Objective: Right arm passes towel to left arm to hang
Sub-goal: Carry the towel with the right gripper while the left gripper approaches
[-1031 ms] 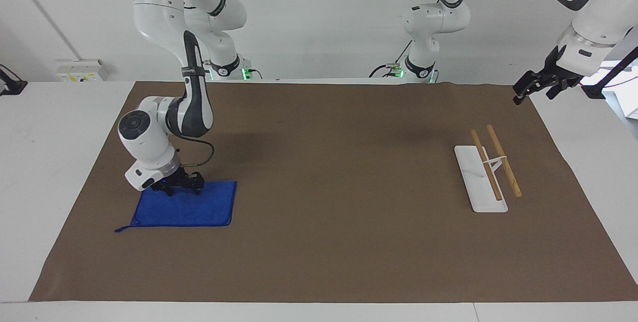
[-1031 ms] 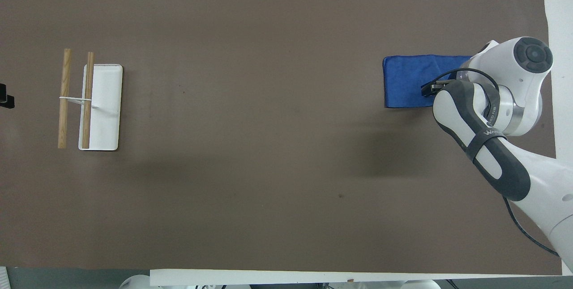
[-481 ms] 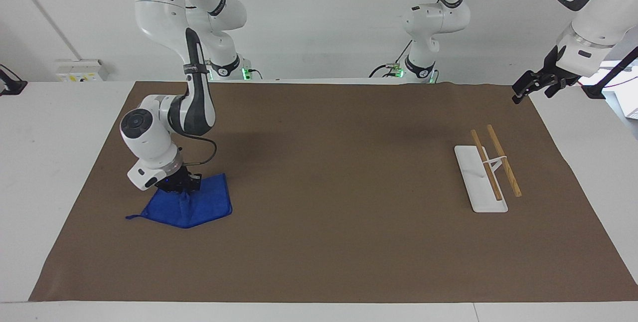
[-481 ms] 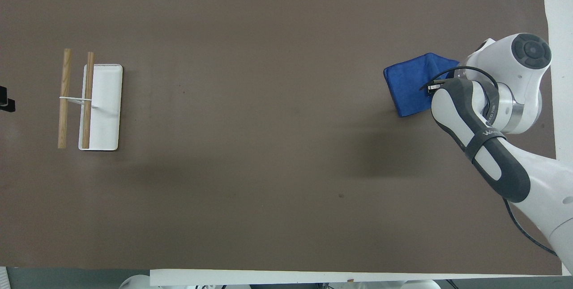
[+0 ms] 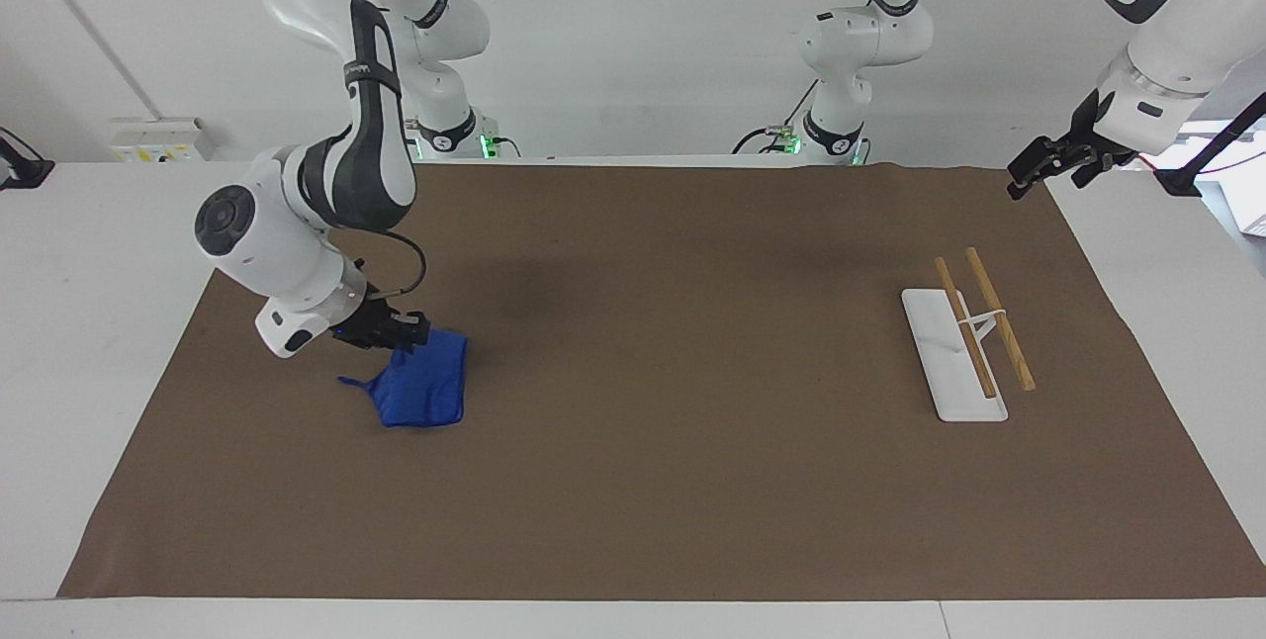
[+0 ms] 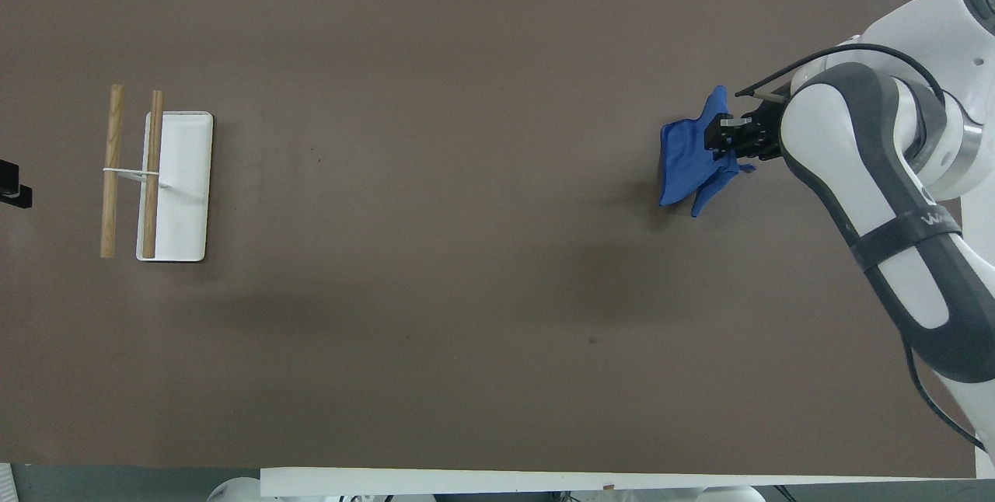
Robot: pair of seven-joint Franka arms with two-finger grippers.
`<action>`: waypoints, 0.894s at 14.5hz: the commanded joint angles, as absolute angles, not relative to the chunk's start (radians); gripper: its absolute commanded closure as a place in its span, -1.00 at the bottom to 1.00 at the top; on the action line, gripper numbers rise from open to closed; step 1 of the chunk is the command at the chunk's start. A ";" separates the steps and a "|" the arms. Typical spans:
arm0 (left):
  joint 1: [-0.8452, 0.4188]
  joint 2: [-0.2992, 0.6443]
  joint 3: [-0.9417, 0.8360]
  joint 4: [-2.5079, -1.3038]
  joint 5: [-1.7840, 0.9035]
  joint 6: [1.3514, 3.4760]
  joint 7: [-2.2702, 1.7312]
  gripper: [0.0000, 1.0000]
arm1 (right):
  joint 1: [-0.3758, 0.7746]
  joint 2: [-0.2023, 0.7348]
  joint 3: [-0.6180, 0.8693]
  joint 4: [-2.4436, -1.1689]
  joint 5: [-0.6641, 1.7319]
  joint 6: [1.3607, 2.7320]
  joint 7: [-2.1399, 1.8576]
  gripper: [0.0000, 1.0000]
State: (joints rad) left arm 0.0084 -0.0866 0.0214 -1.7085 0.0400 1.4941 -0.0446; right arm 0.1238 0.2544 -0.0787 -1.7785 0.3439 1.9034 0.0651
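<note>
The towel is clamped at its upper edge by the right gripper and hangs bunched over the mat at the right arm's end. The left gripper is held with jaws spread over the mat's edge at the left arm's end, near the rack.

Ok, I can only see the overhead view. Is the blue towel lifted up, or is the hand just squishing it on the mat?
Observer: In the facing view the towel hangs bunched from the shut right hand, mostly off the mat. I cannot tell whether its lowest tip touches.
Operator: And the other hand? I only see a black bit at the edge.
Observer: The left hand waits up in the air, open and empty, over the mat's edge at the left arm's end.
Operator: Are the rack's sticks lying flat?
Observer: No. The rack holds both sticks raised above its white base on a thin wire.
</note>
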 commanded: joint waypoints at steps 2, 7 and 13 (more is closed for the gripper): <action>0.008 -0.115 0.014 -1.746 0.031 1.474 -0.128 -1.00 | 0.210 0.203 -0.026 -1.782 0.504 1.891 0.366 1.00; -0.110 -0.147 0.011 -1.827 0.025 1.580 -0.671 -1.00 | 0.405 0.198 -0.015 -1.786 0.770 2.007 0.720 0.99; -0.287 -0.170 0.011 -1.940 0.021 1.745 -1.304 -0.99 | 0.607 0.207 -0.014 -1.795 0.982 2.267 0.988 0.99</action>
